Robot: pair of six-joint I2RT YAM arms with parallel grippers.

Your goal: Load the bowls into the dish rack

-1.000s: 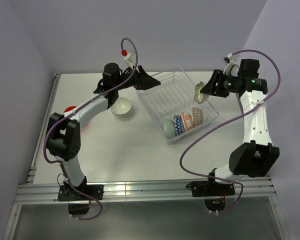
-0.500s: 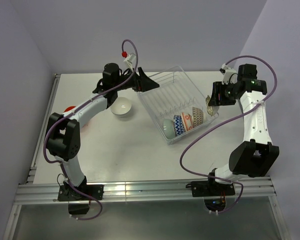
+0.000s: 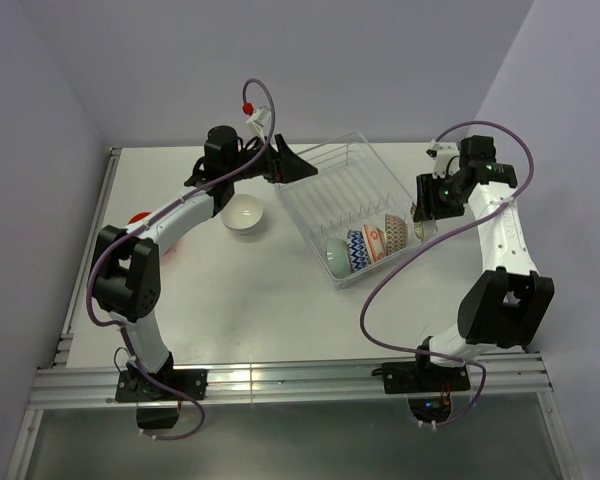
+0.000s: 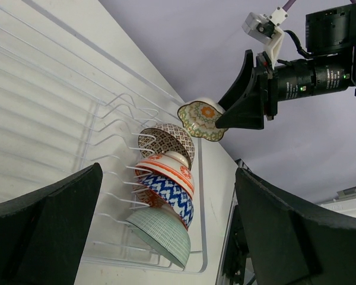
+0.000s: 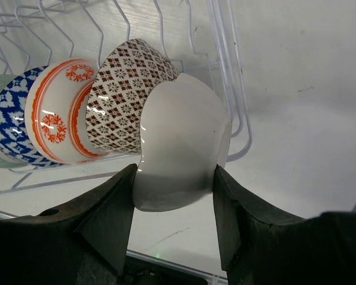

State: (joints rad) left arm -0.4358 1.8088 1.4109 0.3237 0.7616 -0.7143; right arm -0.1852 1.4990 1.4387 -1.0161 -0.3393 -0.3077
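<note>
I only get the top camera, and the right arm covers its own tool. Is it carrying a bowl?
Observer: Yes. The right wrist view shows the right tool shut on the scalloped bowl.
Operator: Which racked bowl is nearest it?
Observer: The brown-patterned bowl, last in the dish rack row, beside the orange-white bowl.
Operator: Is its inside plain?
Observer: No. The left wrist view shows a flower pattern inside.

The left arm (image 3: 180,218) and the right arm (image 3: 502,242) share white link shells and bulky black joint housings. A thin purple cable (image 3: 362,312) loops along each, and the left one carries a red cap (image 3: 246,105). Small green lights (image 4: 343,74) glow on the right wrist. The fingers (image 4: 44,228) are matte black wedges.
</note>
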